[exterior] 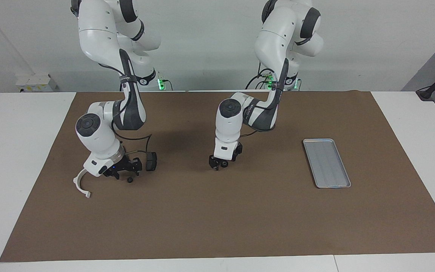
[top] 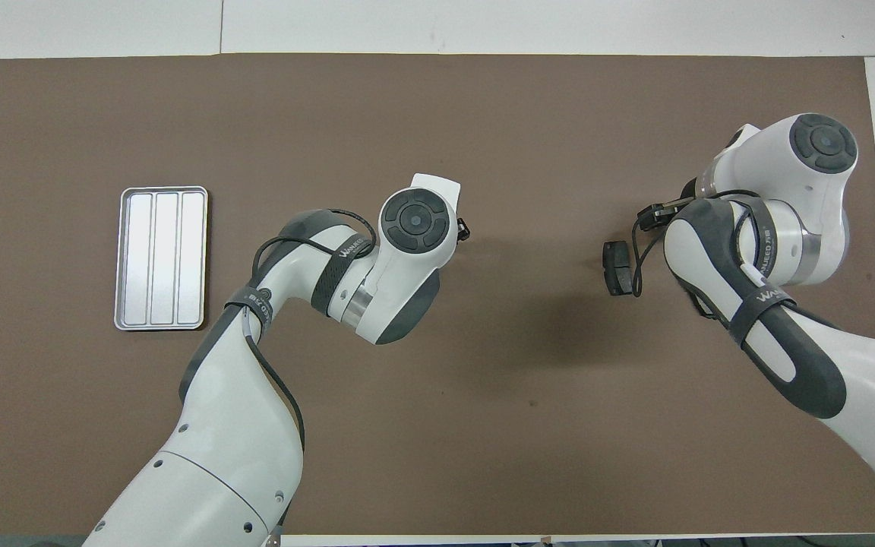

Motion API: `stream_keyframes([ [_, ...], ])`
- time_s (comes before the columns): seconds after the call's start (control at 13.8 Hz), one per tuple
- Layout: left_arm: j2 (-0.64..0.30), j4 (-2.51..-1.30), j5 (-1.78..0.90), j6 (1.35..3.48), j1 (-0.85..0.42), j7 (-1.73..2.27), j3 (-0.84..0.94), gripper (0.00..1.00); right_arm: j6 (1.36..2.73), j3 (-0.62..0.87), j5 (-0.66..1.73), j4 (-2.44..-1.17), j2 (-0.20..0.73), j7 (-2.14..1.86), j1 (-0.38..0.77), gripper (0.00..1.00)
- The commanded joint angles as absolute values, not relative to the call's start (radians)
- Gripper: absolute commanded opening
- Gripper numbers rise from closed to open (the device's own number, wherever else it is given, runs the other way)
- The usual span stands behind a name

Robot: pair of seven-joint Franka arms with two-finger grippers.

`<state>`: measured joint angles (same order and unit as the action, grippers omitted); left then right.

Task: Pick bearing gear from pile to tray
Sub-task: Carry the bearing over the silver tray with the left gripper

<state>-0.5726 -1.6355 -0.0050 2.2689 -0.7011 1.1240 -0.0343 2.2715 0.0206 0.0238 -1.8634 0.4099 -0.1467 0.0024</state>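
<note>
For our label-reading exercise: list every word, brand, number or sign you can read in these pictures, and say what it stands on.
"WANJEED" – black strap on the left arm.
"WANJEED" – black strap on the right arm; smaller print under it is unreadable.
The tray and the mat bear no text.

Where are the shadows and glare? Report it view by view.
Facing view: a soft, diffuse shadow lies on the brown mat between the two arms; the tray looks dull grey, without glare; green lights glow at the arm bases. Overhead view: the tray's floor shines almost white; a faint shadow darkens the mat between the arms.
</note>
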Motion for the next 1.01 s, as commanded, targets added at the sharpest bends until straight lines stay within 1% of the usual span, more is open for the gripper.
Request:
stream_keyframes([
  [0.0,-0.555,-1.67,0.015,2.293,-0.71,1.147,-0.04,0.81,2.319,0.025,0.04,-1.879,0.419,-0.152,-0.002,0.84],
  [0.07,-0.554,-1.672,0.015,2.29,-0.713,1.147,-0.04,0.81,2.321,0.026,0.04,-1.879,0.42,-0.15,-0.002,0.84],
  [0.22,-0.554,-1.672,0.015,2.286,-0.713,1.147,-0.041,0.76,2.321,0.025,0.04,-1.878,0.422,-0.15,-0.002,0.84],
  [0.36,-0.554,-1.672,0.015,2.281,-0.715,1.147,-0.041,0.68,2.322,0.026,0.04,-1.876,0.423,-0.149,-0.002,0.84],
  [0.43,-0.554,-1.672,0.017,2.28,-0.715,1.147,-0.041,0.6,2.322,0.025,0.04,-1.876,0.425,-0.144,0.0,0.84],
  [0.58,-0.552,-1.681,0.018,2.279,-0.718,1.147,-0.041,0.39,2.35,0.026,0.04,-1.879,0.433,-0.141,0.002,0.73],
  [0.65,-0.552,-1.684,0.018,2.279,-0.718,1.147,-0.041,0.25,2.353,0.025,0.04,-1.879,0.434,-0.143,0.002,0.69],
  [0.72,-0.551,-1.684,0.021,2.276,-0.719,1.147,-0.041,0.01,2.353,0.026,0.04,-1.879,0.434,-0.141,0.002,0.64],
  [0.87,-0.548,-1.674,0.06,2.217,-0.713,1.146,-0.043,0.0,2.353,0.026,0.04,-1.879,0.436,-0.141,0.002,0.61],
  [0.94,-0.545,-1.661,0.058,2.182,-0.704,1.143,-0.043,0.0,2.353,0.026,0.04,-1.879,0.434,-0.141,0.002,0.56],
])
